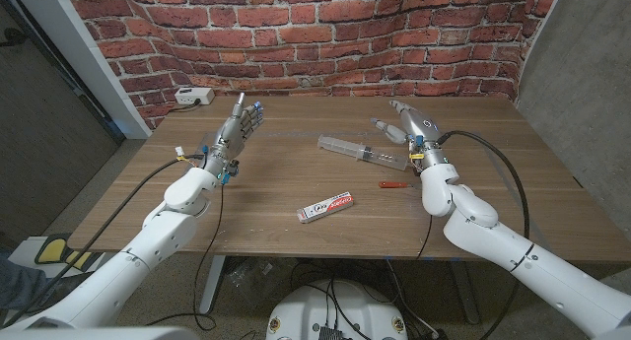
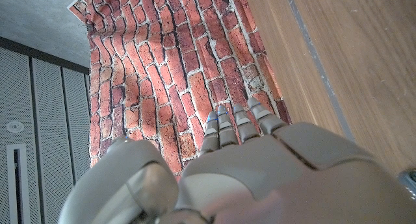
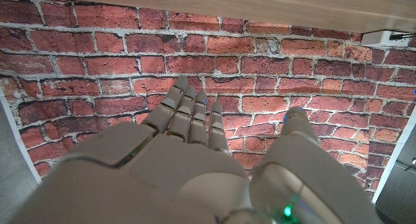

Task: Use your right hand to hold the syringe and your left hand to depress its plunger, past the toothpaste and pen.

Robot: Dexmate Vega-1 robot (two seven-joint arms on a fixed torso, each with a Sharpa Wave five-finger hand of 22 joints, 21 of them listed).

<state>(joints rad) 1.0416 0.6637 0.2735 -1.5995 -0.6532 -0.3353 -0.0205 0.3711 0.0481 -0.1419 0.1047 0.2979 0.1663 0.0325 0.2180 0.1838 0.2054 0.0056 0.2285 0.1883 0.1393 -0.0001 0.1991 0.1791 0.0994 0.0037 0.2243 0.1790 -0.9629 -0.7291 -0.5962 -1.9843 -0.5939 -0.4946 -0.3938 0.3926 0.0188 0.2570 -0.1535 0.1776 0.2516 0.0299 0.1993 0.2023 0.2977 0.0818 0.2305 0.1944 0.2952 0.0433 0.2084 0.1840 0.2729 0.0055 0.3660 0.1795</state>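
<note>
While both hands stand empty with fingers straight and apart, the clear plastic syringe [image 1: 360, 150] lies on the wooden table [image 1: 296, 182] just beside the right hand [image 1: 406, 126], on its inner side and untouched. Nearer the robot than that hand lie a small red pen [image 1: 392, 184] and a white toothpaste tube with red print [image 1: 326, 208]. Well apart from the syringe, the left hand [image 1: 237, 128] points toward the red brick wall [image 1: 296, 34].

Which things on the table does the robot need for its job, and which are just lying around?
For the job:
syringe
right hand, open beside it
left hand, open, apart from it

Just lying about:
toothpaste
pen
white power strip by the brick wall
</note>
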